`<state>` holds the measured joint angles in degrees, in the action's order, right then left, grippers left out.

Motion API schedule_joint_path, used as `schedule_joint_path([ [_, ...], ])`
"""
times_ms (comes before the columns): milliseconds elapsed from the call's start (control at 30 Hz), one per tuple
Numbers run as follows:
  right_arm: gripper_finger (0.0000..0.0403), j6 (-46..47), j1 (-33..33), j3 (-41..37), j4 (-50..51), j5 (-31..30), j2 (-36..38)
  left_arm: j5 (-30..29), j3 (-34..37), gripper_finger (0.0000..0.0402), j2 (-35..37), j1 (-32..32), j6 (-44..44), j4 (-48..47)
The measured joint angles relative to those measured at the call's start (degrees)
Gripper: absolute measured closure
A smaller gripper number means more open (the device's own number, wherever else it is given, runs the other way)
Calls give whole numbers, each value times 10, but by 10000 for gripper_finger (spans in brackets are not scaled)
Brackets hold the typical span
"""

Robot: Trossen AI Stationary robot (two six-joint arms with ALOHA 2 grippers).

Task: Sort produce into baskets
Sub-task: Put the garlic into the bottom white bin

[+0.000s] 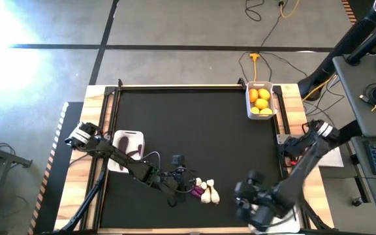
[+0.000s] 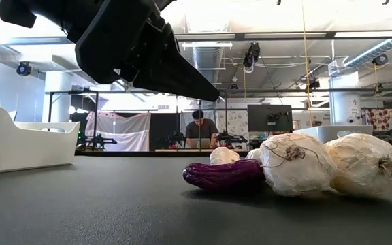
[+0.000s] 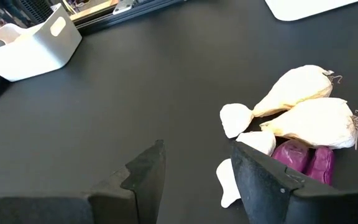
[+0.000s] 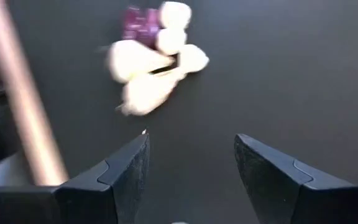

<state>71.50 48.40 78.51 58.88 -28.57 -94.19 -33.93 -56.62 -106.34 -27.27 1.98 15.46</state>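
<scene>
Black tabletop [image 1: 194,130] spreads beneath both arms. Left gripper [image 3: 197,180] hangs with jaws wide — garlic bulbs [image 3: 303,106] and a purple eggplant [image 3: 306,158] lie just beyond its fingertip. Right gripper [image 4: 191,168], also spread wide, hovers near the same pile.

Harsh glare is washing out the floor [image 1: 18,39] past the table's far left corner. Ceiling lights [image 2: 209,44] are blowing out the low view, silhouetting the arm. The garlic bulbs [image 4: 148,74] are smearing with motion blur in the right wrist view.
</scene>
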Motion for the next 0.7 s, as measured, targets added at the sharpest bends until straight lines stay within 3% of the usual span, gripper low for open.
schedule_joint_path([
  [233, 155, -29, -50, -1, -103, 63, -97, 0, 0, 235, 0, 0, 0, 0],
  [700, 51, -31, -76, 8, -172, 41, -161, 0, 0, 235, 0, 0, 0, 0],
])
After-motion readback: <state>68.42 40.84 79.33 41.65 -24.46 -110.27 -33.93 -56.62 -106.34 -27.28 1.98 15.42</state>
